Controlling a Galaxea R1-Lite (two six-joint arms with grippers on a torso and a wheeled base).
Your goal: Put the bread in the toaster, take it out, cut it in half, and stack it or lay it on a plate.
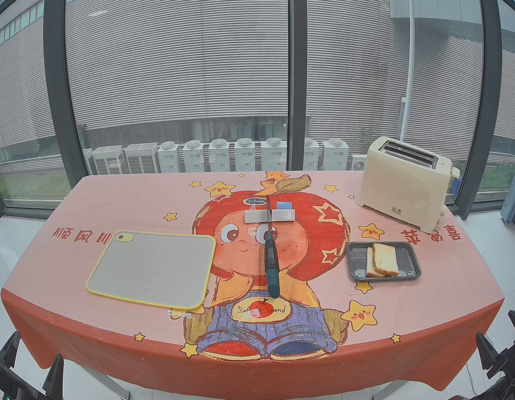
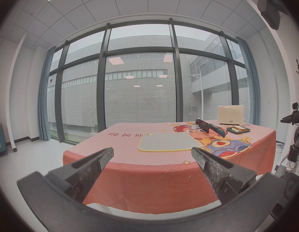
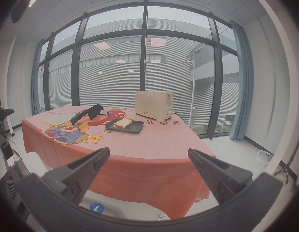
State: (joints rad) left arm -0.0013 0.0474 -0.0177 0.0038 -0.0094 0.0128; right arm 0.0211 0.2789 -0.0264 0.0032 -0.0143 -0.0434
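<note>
Orange-pink printed cloth covers the tabletop. Both arms hang short of its near edge, well apart from everything on it. The left end effector is released, its dark fingers spread wide with nothing between them. The right end effector is likewise released and empty.

Ahead of the right end effector, past the tabletop's near edge, a dark tray holds the bread: two pale slices, one lying partly over the other. Farther beyond the tray from this end effector stands the cream toaster, upright, slots up, near the far right corner.

Ahead of the left end effector lies a grey cutting board with a yellow rim, flat on the cloth.

Between the two end effectors' lines, at mid-tabletop, rests a knife. Its blade end is propped on a small grey stand farther off, and its teal handle slopes down towards the robot.
</note>
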